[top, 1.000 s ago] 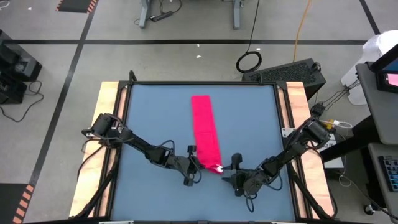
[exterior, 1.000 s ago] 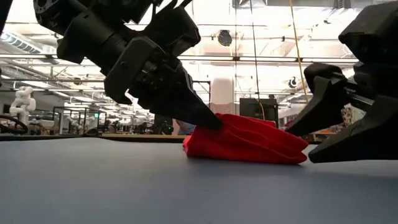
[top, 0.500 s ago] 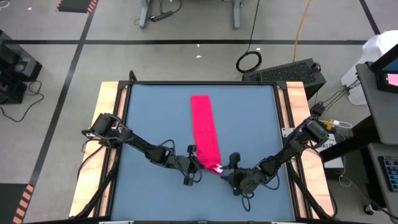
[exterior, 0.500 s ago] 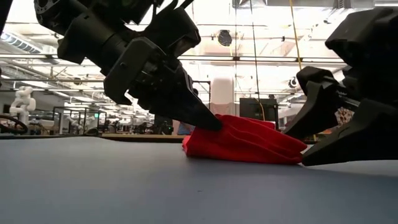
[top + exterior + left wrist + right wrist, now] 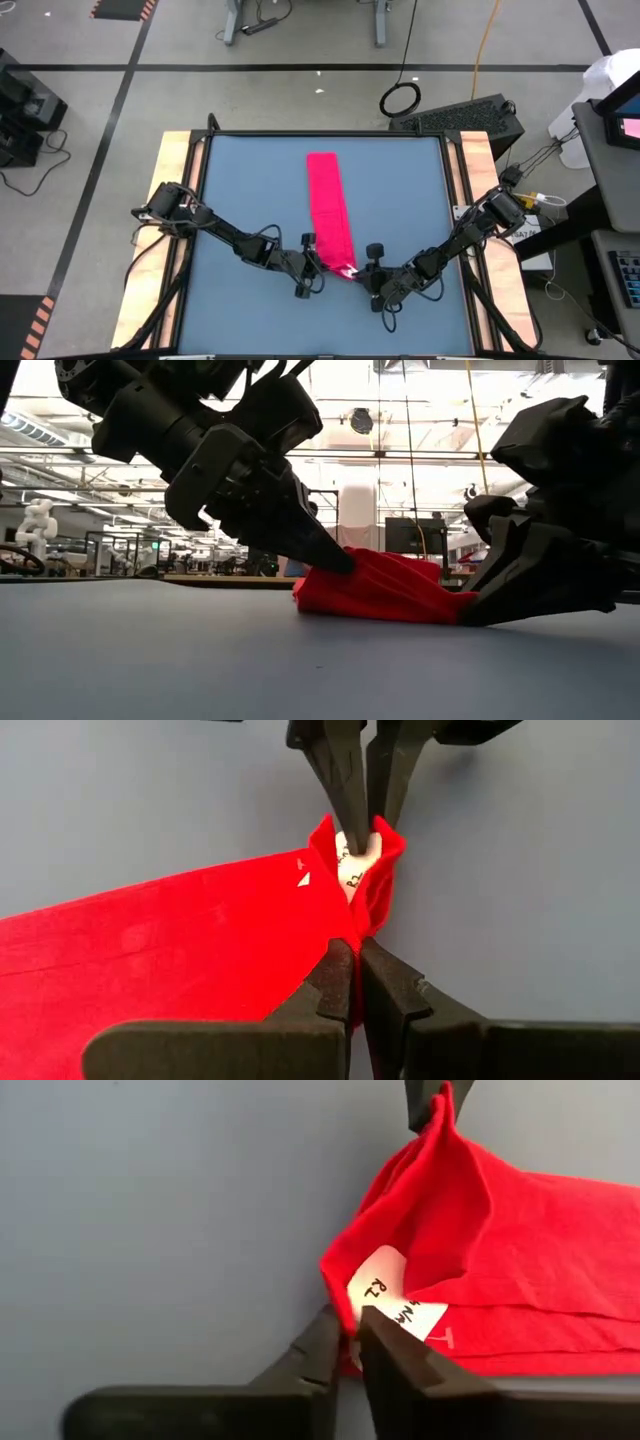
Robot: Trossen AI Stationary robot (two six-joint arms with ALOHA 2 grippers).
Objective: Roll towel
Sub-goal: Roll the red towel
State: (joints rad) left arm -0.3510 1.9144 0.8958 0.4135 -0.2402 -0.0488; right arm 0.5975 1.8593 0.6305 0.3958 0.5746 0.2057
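At the near end of the counter [image 5: 240, 190], both grippers meet at the towel's closest end. The left gripper [image 5: 318, 263] has its fingers [image 5: 335, 985] pinched on one corner of the red towel [image 5: 330, 210]; the right gripper [image 5: 358, 272] has its fingers [image 5: 325, 1350] closed on the other corner, beside the white tag [image 5: 395, 1302]. That end is bunched and lifted slightly between them. Beyond, the towel lies as a long folded strip, stretching toward the far edge.
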